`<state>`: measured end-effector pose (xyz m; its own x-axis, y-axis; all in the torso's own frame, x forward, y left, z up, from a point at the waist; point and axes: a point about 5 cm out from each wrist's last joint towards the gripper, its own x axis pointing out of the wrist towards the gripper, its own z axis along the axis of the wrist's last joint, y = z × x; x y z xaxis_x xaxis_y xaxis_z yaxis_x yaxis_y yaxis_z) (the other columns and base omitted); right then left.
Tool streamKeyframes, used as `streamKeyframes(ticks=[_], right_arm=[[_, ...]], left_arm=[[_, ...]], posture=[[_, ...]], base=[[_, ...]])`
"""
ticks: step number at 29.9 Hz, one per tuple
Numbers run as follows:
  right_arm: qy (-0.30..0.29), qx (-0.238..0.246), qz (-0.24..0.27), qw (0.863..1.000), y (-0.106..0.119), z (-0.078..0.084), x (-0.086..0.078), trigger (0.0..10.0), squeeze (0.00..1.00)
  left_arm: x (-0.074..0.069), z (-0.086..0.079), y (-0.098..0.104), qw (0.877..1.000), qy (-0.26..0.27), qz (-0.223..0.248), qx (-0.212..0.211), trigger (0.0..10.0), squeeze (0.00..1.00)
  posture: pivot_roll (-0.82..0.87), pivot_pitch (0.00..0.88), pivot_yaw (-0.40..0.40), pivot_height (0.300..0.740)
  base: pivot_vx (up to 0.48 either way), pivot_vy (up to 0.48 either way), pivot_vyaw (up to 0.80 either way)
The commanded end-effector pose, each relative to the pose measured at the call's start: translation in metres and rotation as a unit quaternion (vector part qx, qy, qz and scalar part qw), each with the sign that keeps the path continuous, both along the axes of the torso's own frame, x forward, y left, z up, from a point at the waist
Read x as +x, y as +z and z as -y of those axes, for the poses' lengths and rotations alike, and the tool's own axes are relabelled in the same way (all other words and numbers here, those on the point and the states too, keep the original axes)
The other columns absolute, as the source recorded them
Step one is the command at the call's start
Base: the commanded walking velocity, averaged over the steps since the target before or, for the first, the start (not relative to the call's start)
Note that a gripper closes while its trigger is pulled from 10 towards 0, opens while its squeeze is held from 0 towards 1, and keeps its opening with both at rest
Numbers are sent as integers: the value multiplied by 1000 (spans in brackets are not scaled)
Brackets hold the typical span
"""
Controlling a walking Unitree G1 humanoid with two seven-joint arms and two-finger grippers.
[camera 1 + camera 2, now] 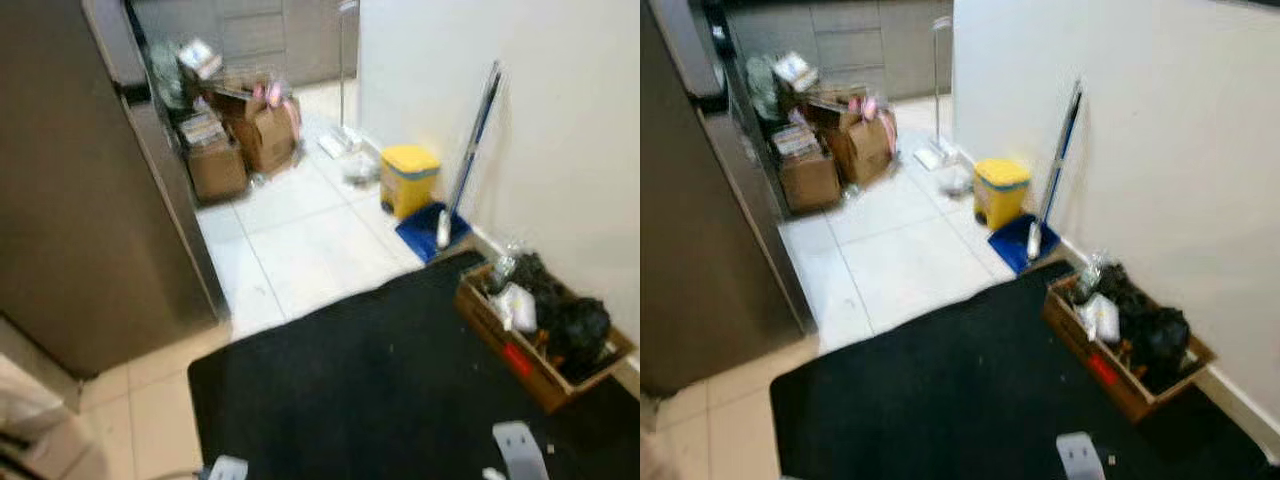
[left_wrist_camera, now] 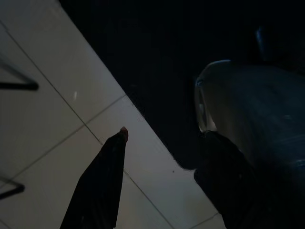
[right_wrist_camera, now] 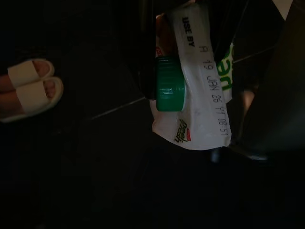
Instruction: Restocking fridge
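Note:
In the right wrist view my right gripper [image 3: 190, 28] is shut on a white carton [image 3: 205, 95] with a green screw cap [image 3: 169, 85] and a printed use-by date. It hangs over the dark floor. My left gripper [image 2: 162, 157] is open with nothing between its black fingers [image 2: 102, 181], above the edge where pale tiles meet the black mat. The tall stainless-steel fridge [image 1: 80, 200] stands on the left in the eye views, its side towards me. Silver parts of my arms [image 1: 520, 445] show at the bottom edge.
A black mat [image 1: 380, 380] covers the floor ahead. By the right wall sit a cardboard box of dark items [image 1: 545, 330], a yellow bin [image 1: 408, 178] and a blue dustpan with broom [image 1: 435, 225]. Cardboard boxes [image 1: 240, 145] stand beyond the fridge. A person's sandalled foot [image 3: 28, 90] is nearby.

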<state>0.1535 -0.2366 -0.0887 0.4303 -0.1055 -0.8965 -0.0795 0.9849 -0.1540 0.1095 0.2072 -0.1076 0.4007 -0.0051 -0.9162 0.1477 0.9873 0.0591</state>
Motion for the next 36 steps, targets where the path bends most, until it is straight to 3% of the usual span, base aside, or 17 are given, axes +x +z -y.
streamKeyframes(ticks=[1,36], right_arm=[[0,0,10,1000,2,0,5,10000,0],[29,1,1,1000,0,-3,2,10000,0]], left_arm=[[-7,3,-2,1000,-3,-11,-5,10000,0],[-5,5,-2,1000,-4,-9,-7,10000,0]], posture=[[-44,0,-28,740],[-53,0,-28,740]], base=[[296,0,0],[299,0,0]])
